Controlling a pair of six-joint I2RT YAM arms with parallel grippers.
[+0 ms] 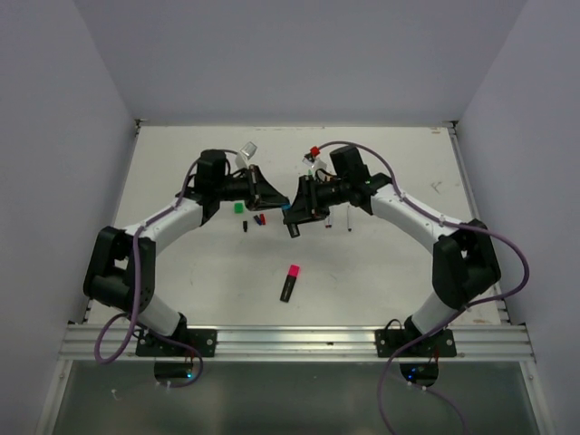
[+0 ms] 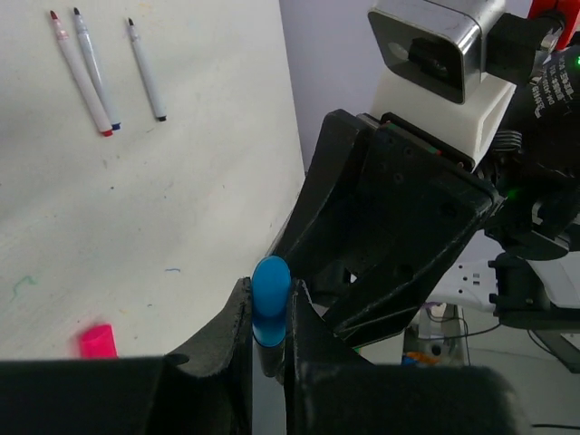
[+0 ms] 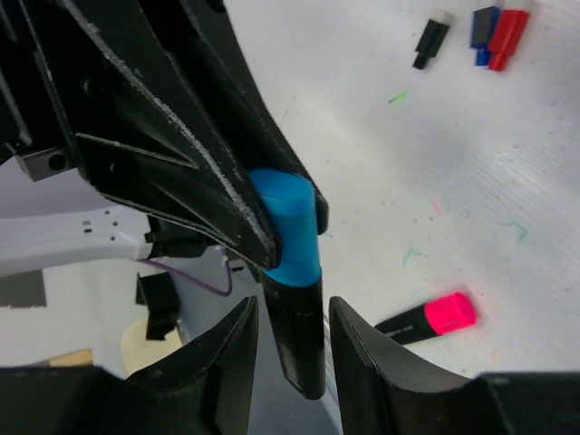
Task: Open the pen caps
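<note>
A black highlighter with a blue cap (image 3: 294,236) hangs in the air between the two arms, above the middle of the table. My left gripper (image 2: 270,304) is shut on the blue cap (image 2: 270,290), which pokes out past its fingertips. My right gripper (image 3: 292,313) is open around the black barrel (image 3: 301,340), with a gap showing on each side of it. In the top view the grippers meet tip to tip, left (image 1: 276,201) and right (image 1: 294,213). A pink-capped black highlighter (image 1: 290,282) lies capped on the table nearer the arm bases.
Loose caps lie on the table: green (image 1: 238,207), black (image 3: 431,38), blue (image 3: 483,27) and red (image 3: 506,36). Three thin white pens (image 2: 82,72) lie uncapped beyond the right gripper. Pale walls enclose the table on three sides.
</note>
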